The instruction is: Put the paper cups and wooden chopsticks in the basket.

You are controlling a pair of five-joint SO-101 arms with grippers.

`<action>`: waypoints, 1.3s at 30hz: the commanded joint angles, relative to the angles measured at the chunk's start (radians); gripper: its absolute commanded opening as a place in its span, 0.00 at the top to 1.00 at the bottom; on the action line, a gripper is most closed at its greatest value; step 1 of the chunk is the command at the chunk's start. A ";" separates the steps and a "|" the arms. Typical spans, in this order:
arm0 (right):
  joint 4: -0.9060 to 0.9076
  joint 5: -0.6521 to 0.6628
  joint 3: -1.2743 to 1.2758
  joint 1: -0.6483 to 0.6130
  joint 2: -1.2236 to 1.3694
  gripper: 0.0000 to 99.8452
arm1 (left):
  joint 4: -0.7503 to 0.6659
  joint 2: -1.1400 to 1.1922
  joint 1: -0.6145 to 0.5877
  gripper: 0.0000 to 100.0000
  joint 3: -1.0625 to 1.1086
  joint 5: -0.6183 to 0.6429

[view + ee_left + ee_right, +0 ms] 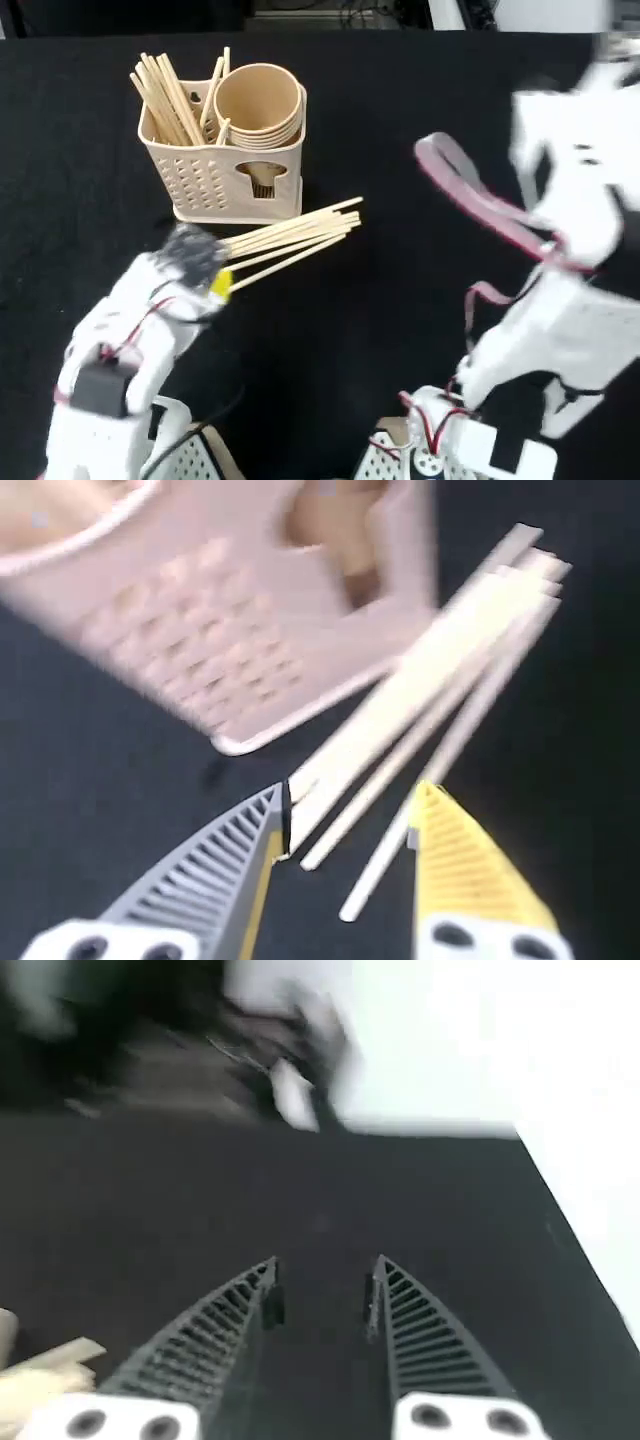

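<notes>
We have the left gripper [350, 798] with jaws apart moving above the near ends of the loose chopsticks [295, 233], whose long axis runs slantwise ahead and to the right from it past the basket [215, 180] just beside, right gripper [320, 1285] slightly parted, empty, well away.

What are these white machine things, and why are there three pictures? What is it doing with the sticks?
These are two robot arms at a black table. One picture looks down from above. The other two come from small cameras on each arm's wrist, so you see its pincers up close. On the table stands a basket with a stack of paper cups and some chopsticks inside. More loose chopsticks lie beside it. The left gripper is open, still above those loose sticks, not squeezing yet. The right gripper is open and holds nothing.
</notes>
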 commanded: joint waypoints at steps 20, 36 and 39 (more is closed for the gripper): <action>-0.707 0.370 1.620 0.457 -0.088 0.85 | -0.187 1.409 0.328 0.79 -0.858 -0.064; -0.879 0.259 1.880 0.295 -0.142 0.85 | -0.256 1.619 0.231 0.79 -1.066 -0.072; -0.893 0.258 1.900 0.293 -0.162 0.85 | -0.256 1.620 0.219 0.79 -1.067 -0.080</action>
